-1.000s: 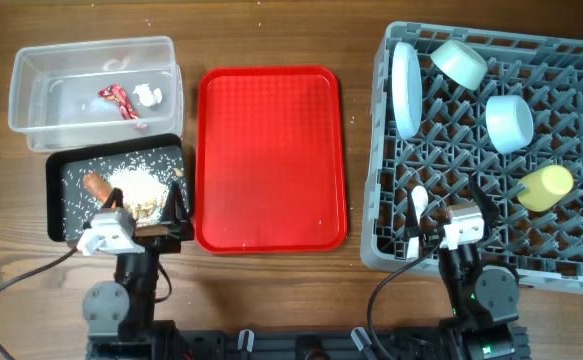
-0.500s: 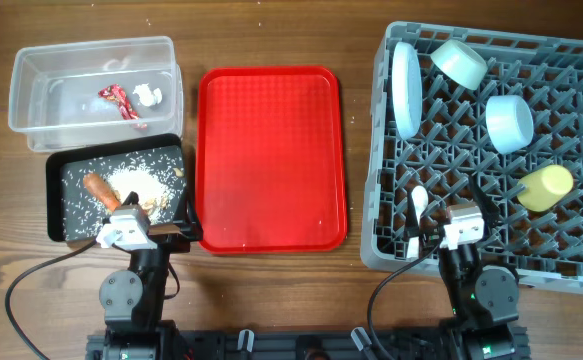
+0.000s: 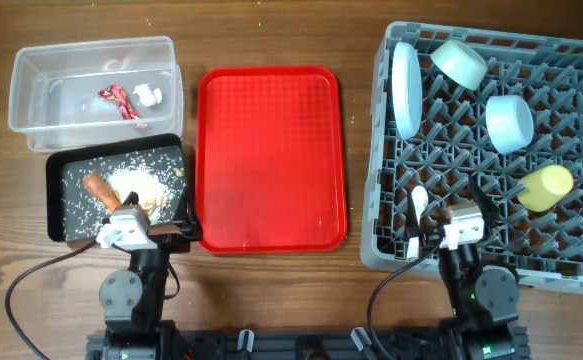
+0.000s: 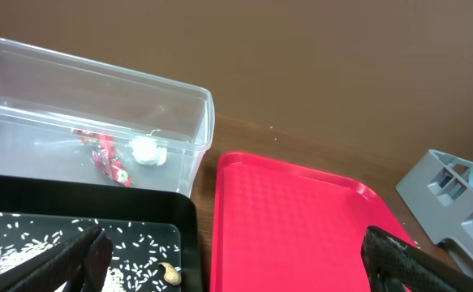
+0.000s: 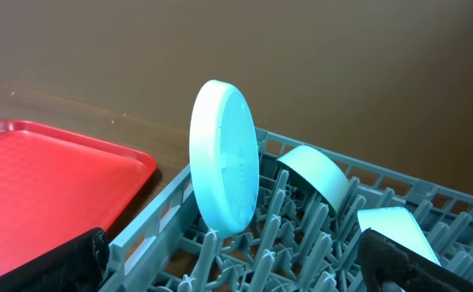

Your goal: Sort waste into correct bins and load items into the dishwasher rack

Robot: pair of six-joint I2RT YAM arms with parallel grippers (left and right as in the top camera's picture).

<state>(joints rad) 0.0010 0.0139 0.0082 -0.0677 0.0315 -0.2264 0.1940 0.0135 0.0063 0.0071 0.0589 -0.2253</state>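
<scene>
Overhead: spoon [image 3: 416,212] looks light, stiff, slick, so pinch its handle; left tool [image 4: 234,243] and right tool [image 5: 232,243] gape empty.

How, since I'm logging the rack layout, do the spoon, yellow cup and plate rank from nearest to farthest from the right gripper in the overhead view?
1. Spoon, just left of the right gripper, at the front of the rack.
2. Yellow cup, off to the right, near the rack's right side.
3. Plate, upright in the far left corner.
</scene>
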